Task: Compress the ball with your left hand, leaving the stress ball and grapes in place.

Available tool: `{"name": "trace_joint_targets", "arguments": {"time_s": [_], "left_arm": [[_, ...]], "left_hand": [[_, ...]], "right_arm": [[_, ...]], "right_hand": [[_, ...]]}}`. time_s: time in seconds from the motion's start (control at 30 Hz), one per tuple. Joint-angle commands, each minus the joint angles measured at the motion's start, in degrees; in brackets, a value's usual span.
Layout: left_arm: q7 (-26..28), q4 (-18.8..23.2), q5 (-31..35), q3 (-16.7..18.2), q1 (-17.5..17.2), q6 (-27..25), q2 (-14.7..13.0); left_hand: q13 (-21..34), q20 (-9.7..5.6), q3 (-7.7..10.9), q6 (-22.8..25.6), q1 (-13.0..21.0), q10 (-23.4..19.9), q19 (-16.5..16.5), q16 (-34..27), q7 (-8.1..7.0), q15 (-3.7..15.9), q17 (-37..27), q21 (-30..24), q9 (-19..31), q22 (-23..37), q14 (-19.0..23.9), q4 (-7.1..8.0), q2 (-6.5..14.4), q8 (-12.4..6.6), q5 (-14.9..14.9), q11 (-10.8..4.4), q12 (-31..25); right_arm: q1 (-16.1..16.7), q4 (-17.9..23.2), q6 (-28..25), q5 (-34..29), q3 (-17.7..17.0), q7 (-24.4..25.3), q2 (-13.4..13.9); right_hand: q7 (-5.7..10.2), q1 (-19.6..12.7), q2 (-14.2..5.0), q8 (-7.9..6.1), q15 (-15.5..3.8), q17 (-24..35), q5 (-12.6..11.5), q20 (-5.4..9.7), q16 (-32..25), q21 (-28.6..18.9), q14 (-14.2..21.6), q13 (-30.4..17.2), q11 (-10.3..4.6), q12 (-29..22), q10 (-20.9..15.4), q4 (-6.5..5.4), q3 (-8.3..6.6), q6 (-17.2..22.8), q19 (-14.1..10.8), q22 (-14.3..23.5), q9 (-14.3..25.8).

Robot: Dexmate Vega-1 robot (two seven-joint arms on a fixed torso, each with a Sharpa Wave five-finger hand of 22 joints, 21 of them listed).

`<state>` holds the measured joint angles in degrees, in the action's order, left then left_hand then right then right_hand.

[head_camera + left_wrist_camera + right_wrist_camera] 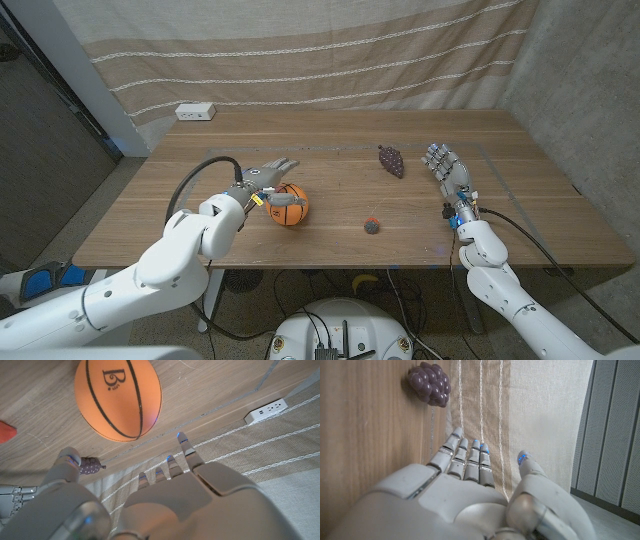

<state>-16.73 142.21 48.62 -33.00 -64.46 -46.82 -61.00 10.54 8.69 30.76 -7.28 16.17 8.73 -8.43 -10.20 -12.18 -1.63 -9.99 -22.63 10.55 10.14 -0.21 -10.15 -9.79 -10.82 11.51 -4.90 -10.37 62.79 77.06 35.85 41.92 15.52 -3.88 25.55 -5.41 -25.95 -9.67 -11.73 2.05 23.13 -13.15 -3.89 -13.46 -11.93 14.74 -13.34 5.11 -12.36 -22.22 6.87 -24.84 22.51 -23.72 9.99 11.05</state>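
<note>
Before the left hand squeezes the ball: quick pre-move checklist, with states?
1. Left hand open, holding nothing: ok.
2. Left hand's fingers around the orange ball: not ok, hand is beside it.
3. Contact between left hand and ball: cannot tell.
4. Grapes apart from the ball: ok.
5. Small dark stress ball apart from the ball: ok.
6. Right hand open, away from the ball: ok.
</note>
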Motion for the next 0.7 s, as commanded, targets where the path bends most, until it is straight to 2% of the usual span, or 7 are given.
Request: {"name": "trace_joint_targets", "arguments": {"time_s": [0.03,0.37,0.7], "left_arm": [[-1.86,-1.31,0.65,-0.48,0.26,0.07,1.12],[-3.33,-2.88,1.52,-1.72,1.39,0.57,2.35],[-4.01,-3.56,2.16,-2.44,1.77,1.42,3.09]], "left_hand": [[0.20,-0.33,-0.21,-0.60,0.74,0.58,-0.40,-0.21,-0.20,-0.51,-0.14,0.35,0.10,0.14,-0.11,-0.06,-0.12,-0.28,0.59,-0.12,-0.33],[0.20,-0.20,-0.40,-0.89,1.30,0.71,-0.58,-0.23,-0.23,-0.56,-0.13,0.50,0.11,0.13,-0.10,-0.04,-0.13,-0.30,0.82,-0.05,-0.38],[0.21,-0.72,-0.72,-1.25,2.41,0.82,-1.41,-0.19,-0.24,-0.79,-0.11,0.60,0.14,0.09,-0.28,0.00,-0.06,-0.41,1.36,0.01,-0.49]], "right_arm": [[0.45,0.78,-0.78,-0.29,-0.06,0.49,0.55],[0.42,0.26,-0.39,-0.22,-0.11,0.41,0.30],[0.46,-0.06,0.34,-0.25,-0.21,0.31,0.01]], "right_hand": [[0.01,0.61,-0.09,0.02,0.24,-0.06,-0.22,-0.43,-0.20,0.18,0.13,-0.03,0.11,-0.24,-0.58,0.35,-0.09,0.68,-0.26,0.23,0.22],[0.03,0.70,-0.10,0.01,0.25,-0.10,-0.22,-0.42,-0.22,0.19,0.15,-0.04,0.25,-0.29,-0.77,0.35,-0.09,0.75,-0.23,0.23,0.23],[0.04,0.82,-0.11,0.03,0.30,-0.15,-0.22,-0.44,-0.24,0.20,0.17,-0.07,0.35,-0.46,-1.25,0.35,-0.10,0.76,-0.22,0.23,0.24]]}}
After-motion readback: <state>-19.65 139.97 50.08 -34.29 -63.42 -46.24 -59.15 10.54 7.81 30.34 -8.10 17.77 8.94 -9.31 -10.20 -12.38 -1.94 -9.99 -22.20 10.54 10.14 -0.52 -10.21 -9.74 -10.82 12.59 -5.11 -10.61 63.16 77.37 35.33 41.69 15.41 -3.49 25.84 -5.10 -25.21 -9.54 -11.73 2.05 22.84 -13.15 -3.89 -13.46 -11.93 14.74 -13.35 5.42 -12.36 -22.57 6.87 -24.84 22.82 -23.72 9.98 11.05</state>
